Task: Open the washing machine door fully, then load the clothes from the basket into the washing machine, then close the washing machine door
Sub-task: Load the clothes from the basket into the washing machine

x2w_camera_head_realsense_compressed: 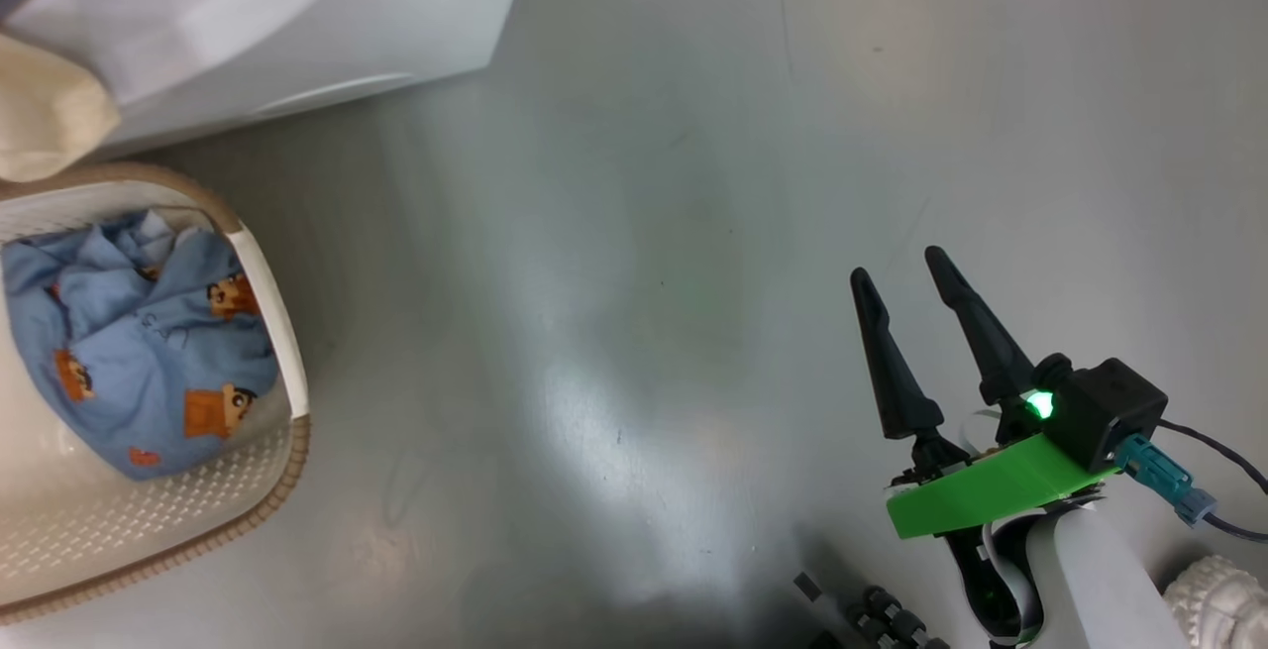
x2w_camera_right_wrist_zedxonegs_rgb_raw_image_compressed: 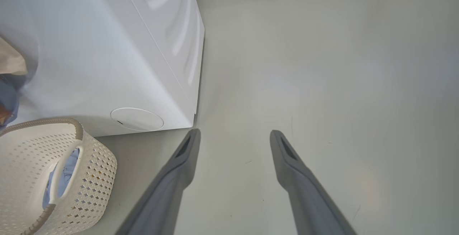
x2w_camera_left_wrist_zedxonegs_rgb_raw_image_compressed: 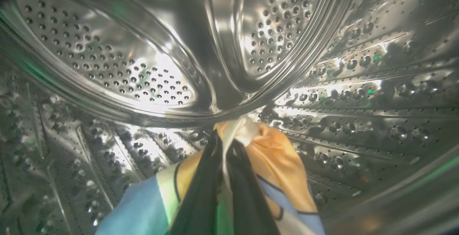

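My left gripper (x2w_camera_left_wrist_zedxonegs_rgb_raw_image_compressed: 224, 138) is deep inside the washing machine's steel perforated drum (x2w_camera_left_wrist_zedxonegs_rgb_raw_image_compressed: 322, 84), shut on a piece of the clothes (x2w_camera_left_wrist_zedxonegs_rgb_raw_image_compressed: 276, 156), a cream, orange and light-blue garment bunched around its fingers. More of the clothes (x2w_camera_head_realsense_compressed: 149, 352), light blue with orange-and-brown figures, lie in the cream basket (x2w_camera_head_realsense_compressed: 282, 332) at the left, also seen in the right wrist view as the basket (x2w_camera_right_wrist_zedxonegs_rgb_raw_image_compressed: 96, 163). The white washing machine (x2w_camera_head_realsense_compressed: 297, 25) stands behind it. My right gripper (x2w_camera_head_realsense_compressed: 898, 268) hangs open and empty over the floor, apart from the machine (x2w_camera_right_wrist_zedxonegs_rgb_raw_image_compressed: 107, 48); its own view shows this gripper (x2w_camera_right_wrist_zedxonegs_rgb_raw_image_compressed: 235, 134) open. The washing machine door is out of view.
Glossy grey floor (x2w_camera_head_realsense_compressed: 644, 233) spreads between the basket and my right arm. A round flap (x2w_camera_right_wrist_zedxonegs_rgb_raw_image_compressed: 137, 119) sits low on the machine's front. A cream shape (x2w_camera_head_realsense_compressed: 50, 114) shows at the left edge above the basket. A cable and a white ribbed part (x2w_camera_head_realsense_compressed: 1218, 590) lie at the lower right.
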You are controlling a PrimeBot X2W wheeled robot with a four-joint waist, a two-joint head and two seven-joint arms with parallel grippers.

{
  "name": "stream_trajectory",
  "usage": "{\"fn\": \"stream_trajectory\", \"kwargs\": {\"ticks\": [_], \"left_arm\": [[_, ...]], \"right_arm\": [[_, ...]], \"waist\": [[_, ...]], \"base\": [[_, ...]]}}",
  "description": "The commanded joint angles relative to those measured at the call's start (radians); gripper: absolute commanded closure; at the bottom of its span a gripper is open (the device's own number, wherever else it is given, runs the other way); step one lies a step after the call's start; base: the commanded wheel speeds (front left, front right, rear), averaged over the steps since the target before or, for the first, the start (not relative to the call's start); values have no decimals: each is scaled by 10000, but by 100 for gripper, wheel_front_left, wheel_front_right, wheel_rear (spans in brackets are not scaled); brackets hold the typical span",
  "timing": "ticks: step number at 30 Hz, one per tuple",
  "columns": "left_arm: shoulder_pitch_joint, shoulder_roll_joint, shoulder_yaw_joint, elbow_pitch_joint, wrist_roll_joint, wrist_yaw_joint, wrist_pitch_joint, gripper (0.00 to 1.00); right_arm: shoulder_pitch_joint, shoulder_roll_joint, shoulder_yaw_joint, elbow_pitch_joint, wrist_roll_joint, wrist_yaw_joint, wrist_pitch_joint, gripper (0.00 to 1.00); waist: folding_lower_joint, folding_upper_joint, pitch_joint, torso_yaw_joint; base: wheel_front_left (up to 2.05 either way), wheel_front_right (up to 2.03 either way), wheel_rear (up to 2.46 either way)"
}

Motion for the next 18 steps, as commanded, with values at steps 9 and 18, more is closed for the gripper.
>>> {"fn": "stream_trajectory", "kwargs": {"ticks": [9, 18], "left_arm": [[-133, 784, -198, -2590, 492, 519, -309, 100], [602, 435, 39, -2036, -83, 556, -312, 0]], "right_arm": [[39, 6, 324, -139, 164, 16, -116, 0], [-27, 6, 350, -13, 178, 16, -116, 0]], "waist": [[0, 0, 160, -139], [0, 0, -64, 16]], "base": [[0, 0, 0], [0, 0, 0]]}}
